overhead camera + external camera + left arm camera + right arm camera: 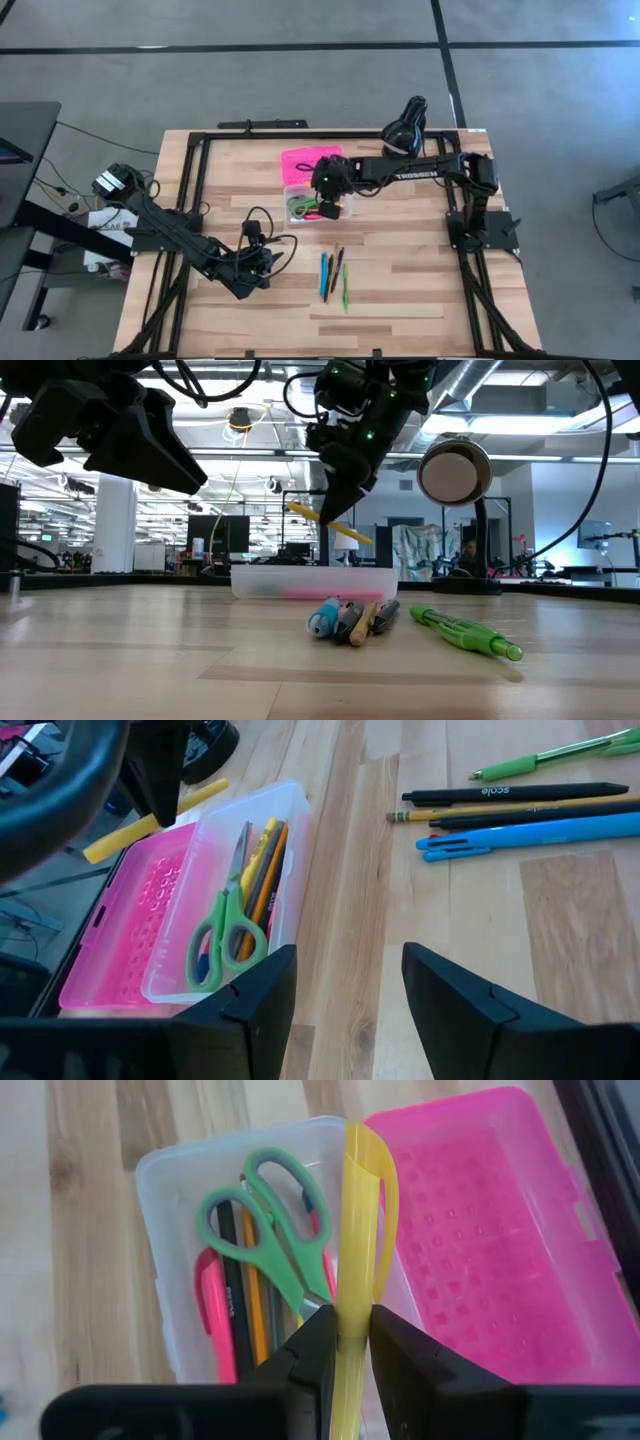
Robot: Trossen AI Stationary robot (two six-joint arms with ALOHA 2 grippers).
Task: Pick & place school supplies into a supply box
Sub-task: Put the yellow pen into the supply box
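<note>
My right gripper [326,192] hangs over the supply box [320,205] and is shut on a yellow pen [352,1230]. The box's clear base [290,810] holds green-handled scissors [275,1230], pencils and a pink pen. Its pink lid [490,1250] lies open on the table beside the base. A blue pen, a black pen, a pencil [520,815] and a green pen [465,632] lie flat on the table near the box. My left gripper [345,990] is open and hovers above the table, near-left of the box. My right gripper pinches the yellow pen's shaft [345,1342] between its two fingers, coming from above and pointing down. The fingers lie across the shaft. The pen is lifted clear above the box's base and is tilted [330,523], its clip end [385,1175] pointing away from the fingers.
A black round lamp-like object [405,125] stands at the table's far edge behind the right arm. A black frame [200,160] runs along the table's edges. Cables [265,225] lie by the left arm. Bare wood lies toward the near edge.
</note>
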